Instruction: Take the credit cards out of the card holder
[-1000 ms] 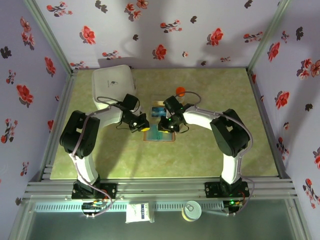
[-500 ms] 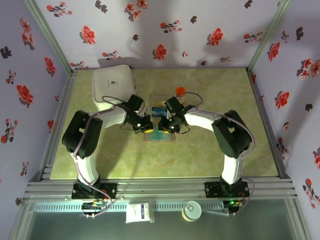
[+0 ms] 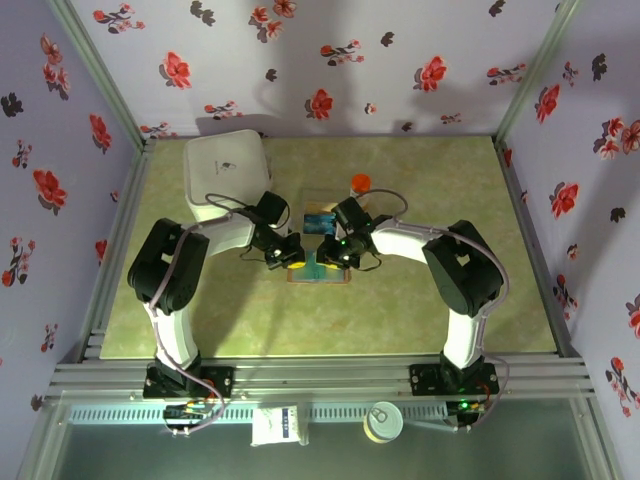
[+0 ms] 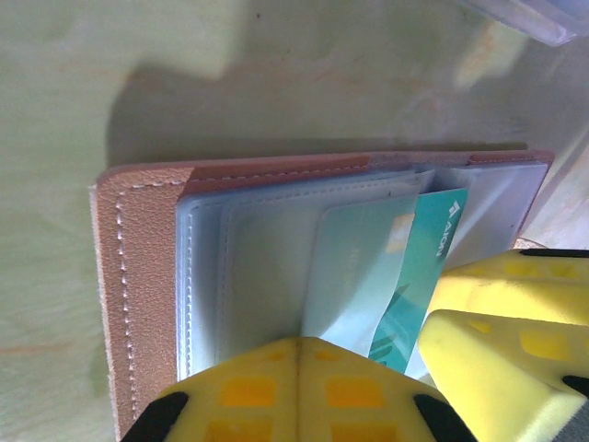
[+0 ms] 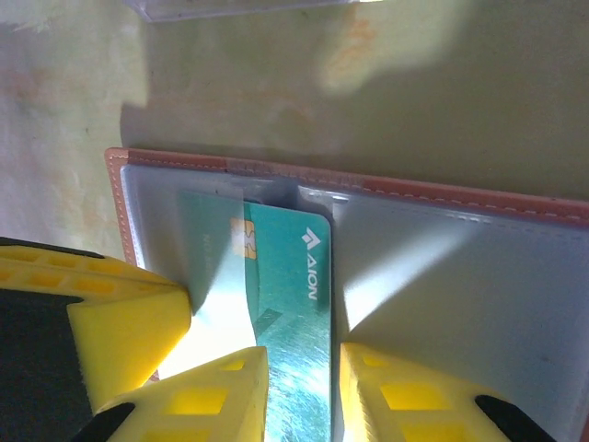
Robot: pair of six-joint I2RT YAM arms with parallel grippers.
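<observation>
The holder [image 3: 320,270] lies open on the table [image 3: 430,300], with the left gripper [image 4: 296,354] closed tight, tip down on its left half. A teal card [image 5: 290,276] sticks partway out of the holder's middle pocket. The right gripper [image 5: 304,359] stands over it, jaws slightly apart, clasping nothing.

Left arm [image 3: 165,275] and right arm [image 3: 460,270] bend inward, meeting mid-frame. Left gripper [image 4: 299,359] fingers pressed together; right gripper [image 5: 304,391] fingers slightly parted, pointing down.
</observation>
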